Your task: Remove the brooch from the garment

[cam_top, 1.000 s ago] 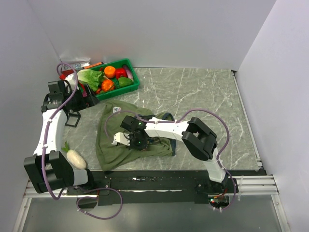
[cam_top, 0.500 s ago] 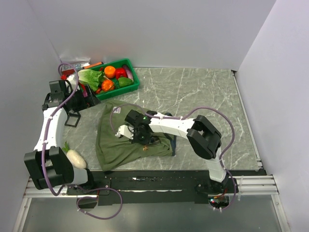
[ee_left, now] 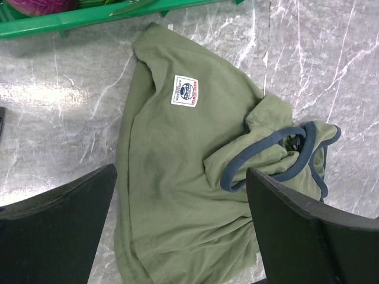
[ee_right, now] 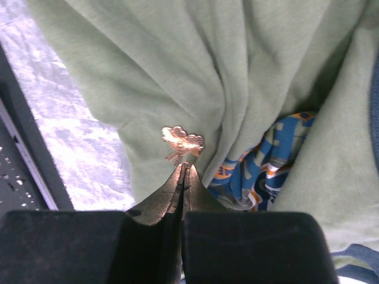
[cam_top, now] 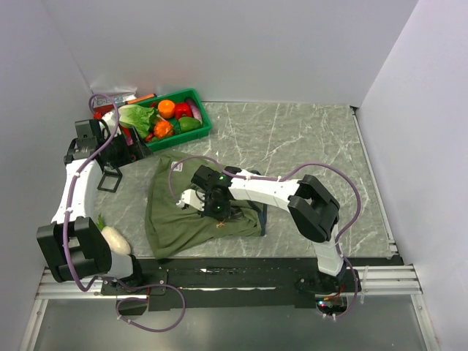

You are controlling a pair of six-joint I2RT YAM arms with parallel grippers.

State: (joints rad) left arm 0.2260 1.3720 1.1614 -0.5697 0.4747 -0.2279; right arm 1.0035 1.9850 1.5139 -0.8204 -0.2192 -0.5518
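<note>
The olive-green garment [cam_top: 167, 219] lies crumpled on the marble table in front of the arms. Its navy trim and white label [ee_left: 186, 92] show in the left wrist view. The brooch [ee_right: 183, 141], a tiny pinkish star-shaped pin, sits on a fold of the garment [ee_right: 177, 59] beside the orange-and-blue graphic [ee_right: 266, 160]. It also shows in the top view [cam_top: 219, 224]. My right gripper [ee_right: 185, 165] is shut, its tips close to the brooch's lower edge. It sits low over the garment's middle [cam_top: 217, 210]. My left gripper [ee_left: 180, 171] is open and empty, off to the left [cam_top: 135, 150].
A green basket [cam_top: 199, 126] of vegetables stands at the back left; its rim shows in the left wrist view [ee_left: 89, 18]. A white radish [cam_top: 115, 240] lies near the left arm's base. A black square frame [cam_top: 110, 180] lies left of the garment.
My right gripper has shifted slightly right and away from the arm bases over the garment. The left arm has barely moved.
</note>
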